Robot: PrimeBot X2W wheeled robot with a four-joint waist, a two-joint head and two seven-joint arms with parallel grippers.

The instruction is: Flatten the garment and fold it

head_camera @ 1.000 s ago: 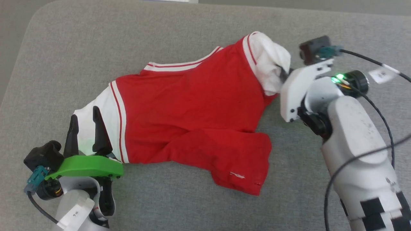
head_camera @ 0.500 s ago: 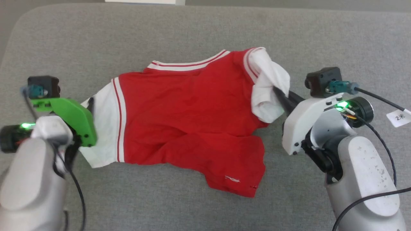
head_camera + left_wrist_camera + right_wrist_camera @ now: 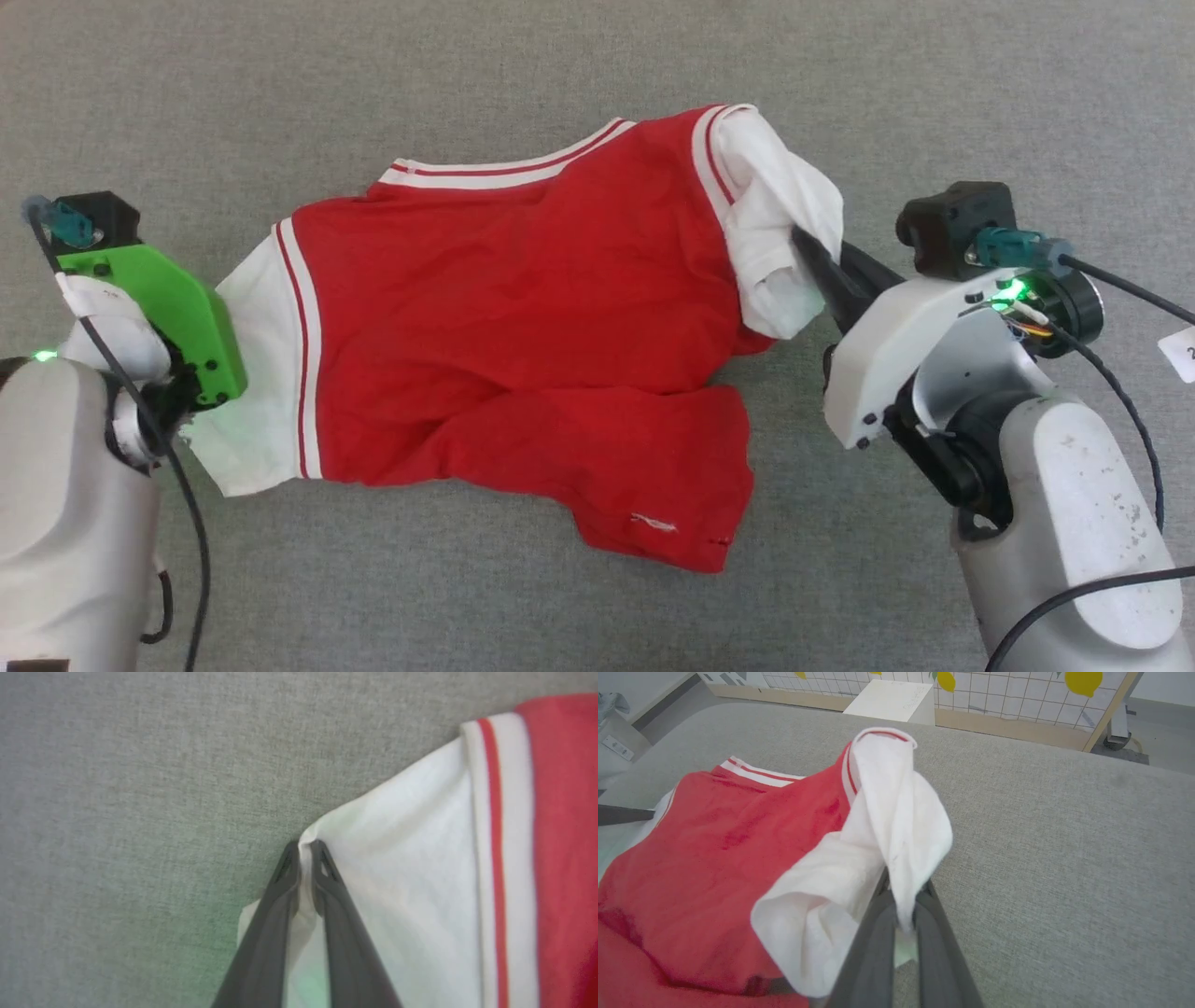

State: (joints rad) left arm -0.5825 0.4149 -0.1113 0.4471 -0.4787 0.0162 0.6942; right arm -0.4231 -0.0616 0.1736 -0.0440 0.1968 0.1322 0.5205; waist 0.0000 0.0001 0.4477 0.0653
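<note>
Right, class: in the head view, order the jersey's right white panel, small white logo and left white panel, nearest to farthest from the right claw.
1. Right white panel: pinched in the right claw.
2. Small white logo: on the red lower flap.
3. Left white panel: far side, by the left claw.

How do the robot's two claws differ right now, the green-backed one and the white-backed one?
The left claw has a green bracket; the right claw has a white bracket. The left claw pinches a flat sleeve; the right claw pinches a bunched sleeve, lifted. Both are shut on the red jersey.
</note>
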